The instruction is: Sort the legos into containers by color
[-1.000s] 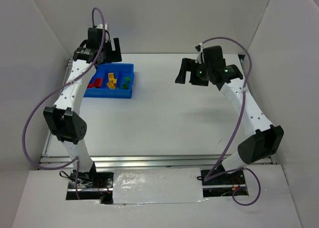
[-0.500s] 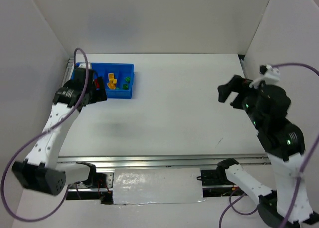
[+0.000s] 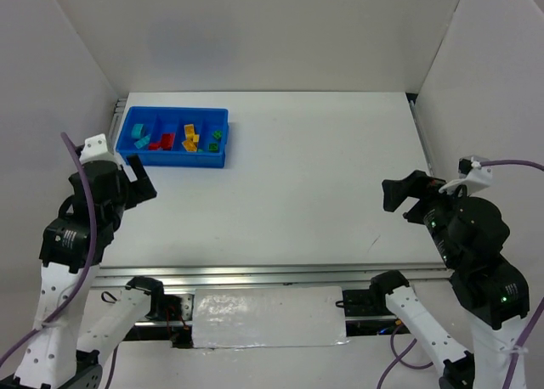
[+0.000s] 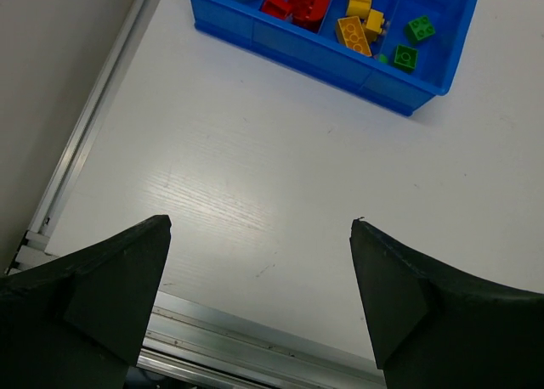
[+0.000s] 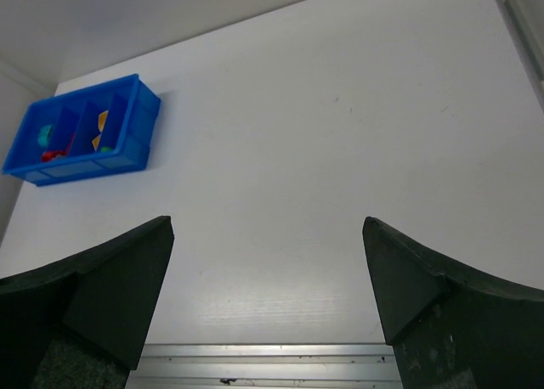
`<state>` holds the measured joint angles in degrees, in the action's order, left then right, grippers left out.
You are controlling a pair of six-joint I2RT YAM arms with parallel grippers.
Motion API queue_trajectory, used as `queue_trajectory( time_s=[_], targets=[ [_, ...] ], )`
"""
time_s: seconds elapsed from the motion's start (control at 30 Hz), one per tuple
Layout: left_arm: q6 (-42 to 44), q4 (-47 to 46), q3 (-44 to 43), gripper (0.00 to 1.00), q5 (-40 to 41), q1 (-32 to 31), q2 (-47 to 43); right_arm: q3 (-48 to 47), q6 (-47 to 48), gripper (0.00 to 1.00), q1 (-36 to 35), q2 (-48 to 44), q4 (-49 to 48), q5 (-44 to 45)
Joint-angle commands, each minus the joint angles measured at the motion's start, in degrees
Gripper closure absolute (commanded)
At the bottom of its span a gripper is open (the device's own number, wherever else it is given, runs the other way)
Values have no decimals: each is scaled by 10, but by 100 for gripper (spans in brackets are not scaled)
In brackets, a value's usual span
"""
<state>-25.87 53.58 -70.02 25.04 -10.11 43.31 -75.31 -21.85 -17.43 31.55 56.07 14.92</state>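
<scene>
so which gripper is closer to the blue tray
Left. The left gripper hangs by the blue tray, just on its near side; the right gripper is far to its right.

Right gripper spread wide, white table, blue tray upper left, probably legos inside

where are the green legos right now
In the top view, the green legos sit in the rightmost compartment of the blue tray, at the far-left corner of the table, just right of the yellow legos.
</scene>
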Motion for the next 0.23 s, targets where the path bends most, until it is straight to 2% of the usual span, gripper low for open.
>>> queue_trajectory(
  time_s=[0.0, 0.2],
  targets=[
    [-1, -4, 8, 1, 20, -1, -15, 12, -10, 0, 1, -15, 2, -14],
    [9, -23, -1, 0, 6, -2, -1, 20, -16, 0, 0, -10, -11, -39]
  ],
)
